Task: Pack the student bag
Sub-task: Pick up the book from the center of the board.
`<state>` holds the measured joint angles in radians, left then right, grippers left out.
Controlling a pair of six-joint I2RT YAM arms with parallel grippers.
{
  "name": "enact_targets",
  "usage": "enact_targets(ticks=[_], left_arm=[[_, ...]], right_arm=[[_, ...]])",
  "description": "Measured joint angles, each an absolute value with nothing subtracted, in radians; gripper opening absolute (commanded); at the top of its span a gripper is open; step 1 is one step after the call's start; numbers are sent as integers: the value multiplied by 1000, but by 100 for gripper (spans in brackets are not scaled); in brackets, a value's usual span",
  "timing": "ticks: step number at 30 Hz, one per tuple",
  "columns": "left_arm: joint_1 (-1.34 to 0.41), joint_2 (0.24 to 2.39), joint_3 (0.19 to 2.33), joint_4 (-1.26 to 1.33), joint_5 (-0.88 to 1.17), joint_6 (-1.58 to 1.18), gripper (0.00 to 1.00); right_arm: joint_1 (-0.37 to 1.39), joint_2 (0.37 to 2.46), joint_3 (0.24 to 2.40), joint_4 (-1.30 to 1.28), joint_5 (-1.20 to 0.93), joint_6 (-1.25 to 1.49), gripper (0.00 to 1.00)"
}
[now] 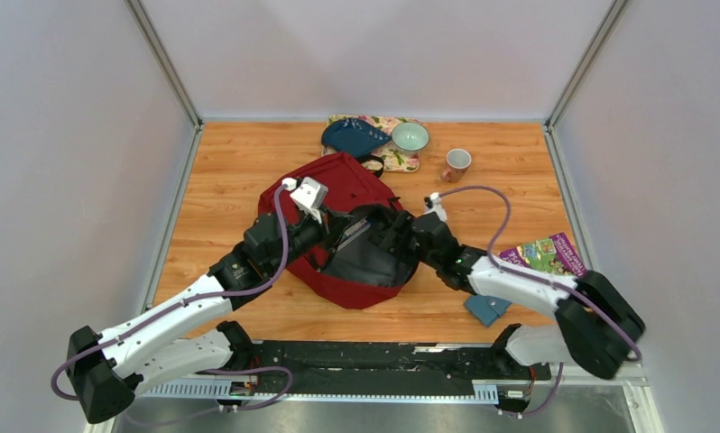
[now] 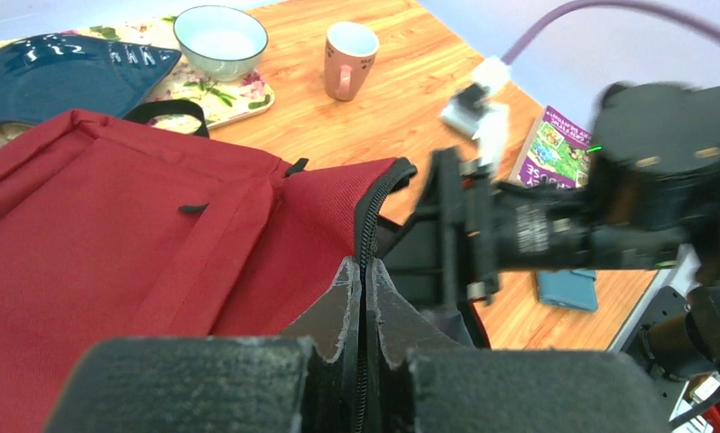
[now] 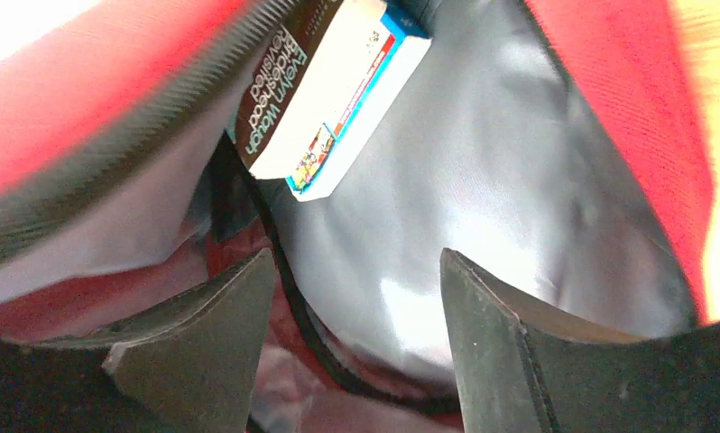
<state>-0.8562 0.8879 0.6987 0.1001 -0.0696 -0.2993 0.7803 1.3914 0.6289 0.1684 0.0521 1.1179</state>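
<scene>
The student bag, a dark red fabric backpack, lies flat near the centre of the wooden table. Its front panel faces up and its black top loop points toward the far edge. The main compartment is unzipped on the near-right side, with the black zipper edge raised. Inside is grey lining, and a paperback book rests against it.

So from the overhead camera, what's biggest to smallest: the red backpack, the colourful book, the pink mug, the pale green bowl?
1. red backpack, by far.
2. colourful book, though partly hidden.
3. pale green bowl.
4. pink mug.
</scene>
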Motion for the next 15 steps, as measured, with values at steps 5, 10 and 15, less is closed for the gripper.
enact_targets(ticks=[5,10,15], left_arm=[[-856,888,699,86,-60,-295,0],[-856,938,736,26,96,-273,59],[-858,1012,815,-22,234,-278,74]], right_arm=[[780,1069,600,-97,204,1079,85],[729,758,587,-365,392,1076,92],[498,595,601,-609,470,1070,97]])
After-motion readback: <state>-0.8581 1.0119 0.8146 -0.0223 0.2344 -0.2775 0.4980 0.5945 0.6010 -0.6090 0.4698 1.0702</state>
